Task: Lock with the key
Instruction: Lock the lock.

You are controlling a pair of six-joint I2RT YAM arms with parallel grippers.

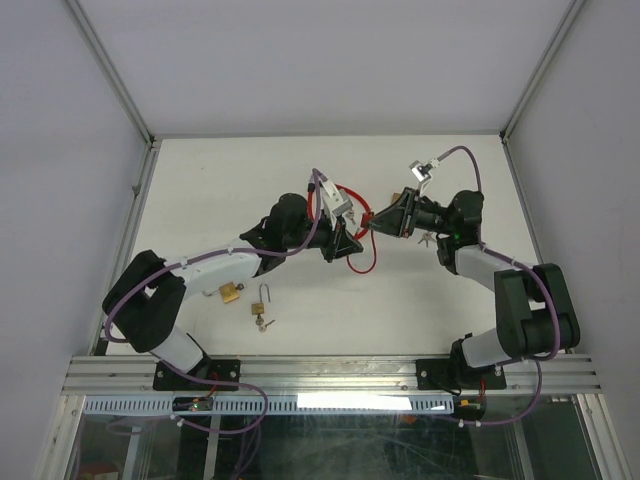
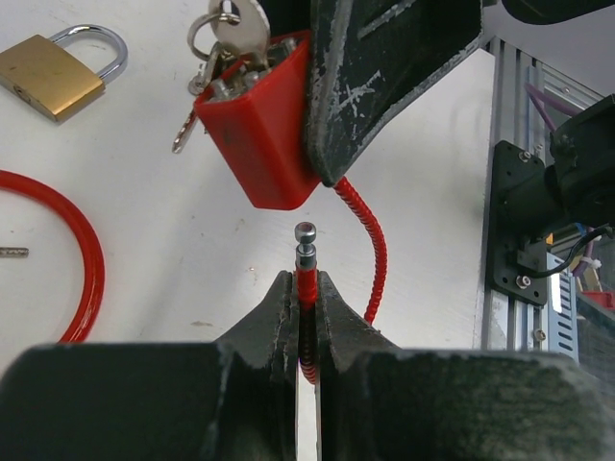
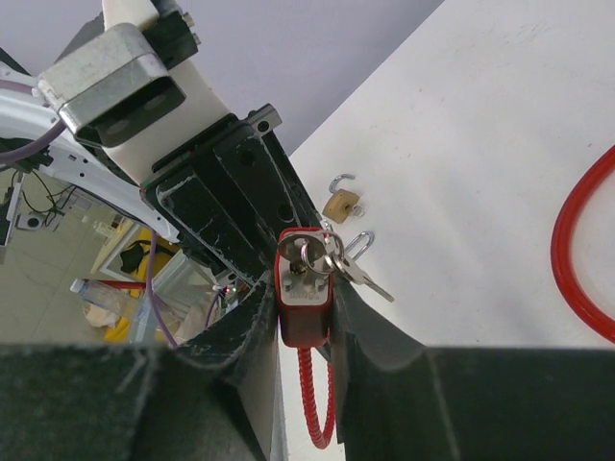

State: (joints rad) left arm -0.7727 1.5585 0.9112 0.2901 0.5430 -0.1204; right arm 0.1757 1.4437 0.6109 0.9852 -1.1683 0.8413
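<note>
The scuffed black fingers (image 2: 274,322) of the left gripper (image 2: 305,288) are pressed together on the end of the ribbed red cable (image 2: 373,252), just below its stepped metal tip (image 2: 306,235), which is left bare and upright. Just beyond the tip, and apart from it, the boxy red plastic lock body (image 2: 259,134) is pinched between the scratched fingers (image 3: 380,336) of the right gripper (image 3: 306,298). Silver keys (image 2: 229,29) on a ring are clustered at the body's open end; whether one is seated in the keyhole cannot be told. The lock is held above the middle of the matte white table (image 1: 250,180), over which the cable's loop hangs. A brass padlock (image 2: 53,72) with a rounded steel shackle is seen beyond the right gripper; a second brass padlock (image 1: 230,293) lies near left.
</note>
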